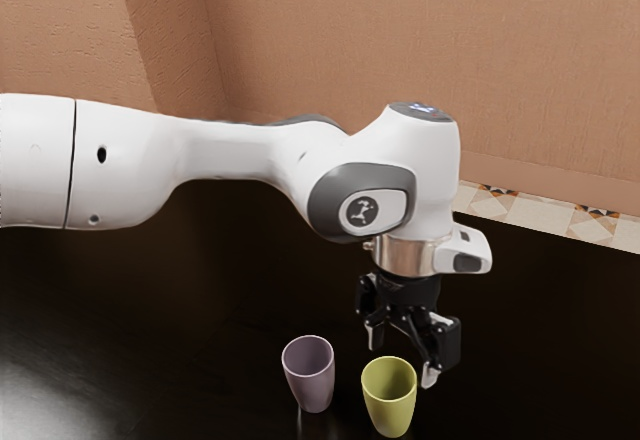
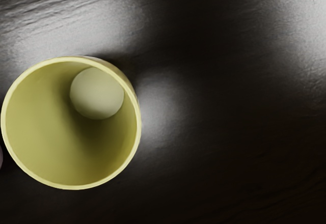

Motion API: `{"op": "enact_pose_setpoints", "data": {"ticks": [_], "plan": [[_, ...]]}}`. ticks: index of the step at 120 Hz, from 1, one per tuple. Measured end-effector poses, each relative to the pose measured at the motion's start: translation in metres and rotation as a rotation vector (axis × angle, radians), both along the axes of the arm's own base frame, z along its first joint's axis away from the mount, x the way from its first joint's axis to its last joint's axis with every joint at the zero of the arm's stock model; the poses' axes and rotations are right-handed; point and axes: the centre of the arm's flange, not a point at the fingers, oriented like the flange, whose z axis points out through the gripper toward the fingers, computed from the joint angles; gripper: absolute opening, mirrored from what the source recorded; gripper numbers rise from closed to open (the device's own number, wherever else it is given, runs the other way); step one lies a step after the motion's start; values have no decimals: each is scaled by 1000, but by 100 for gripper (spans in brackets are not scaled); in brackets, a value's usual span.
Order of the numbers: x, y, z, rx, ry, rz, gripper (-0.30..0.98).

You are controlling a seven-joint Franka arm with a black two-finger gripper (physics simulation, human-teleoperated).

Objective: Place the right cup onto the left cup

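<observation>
My gripper (image 1: 403,358) points down in the exterior view, its two fingers spread apart with nothing between them; it is open. A yellow-green cup (image 1: 389,396) stands upright on the dark table, close to the fingertips and nearer the camera. The mauve cup (image 1: 309,373) stands upright beside it, toward the exterior view's left, with a small space between the two. In the wrist view I look down into the yellow-green cup (image 2: 46,127), which lies off-centre from my hand. A sliver of the mauve cup (image 2: 0,158) appears at the edge.
The dark table (image 1: 230,290) extends under the arm and around both cups. Behind it are a patterned tile strip (image 1: 550,217) and a tan wall (image 1: 400,40). No other objects stand close to the cups.
</observation>
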Motion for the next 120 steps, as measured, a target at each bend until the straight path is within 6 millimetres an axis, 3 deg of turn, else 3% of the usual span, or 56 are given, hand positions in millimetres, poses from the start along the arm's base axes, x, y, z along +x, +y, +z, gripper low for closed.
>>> {"op": "enact_pose_setpoints", "data": {"ticks": [22, 43, 73, 106, 120], "plan": [[4, 0, -21, 11, -14, 91, 69], [25, 11, -36, 8, -52, 166, 69], [10, 1, -51, -7, -90, 185, 69], [12, -5, -58, -31, -112, 256, 69], [24, 6, -68, -18, -111, 315, 69]]}}
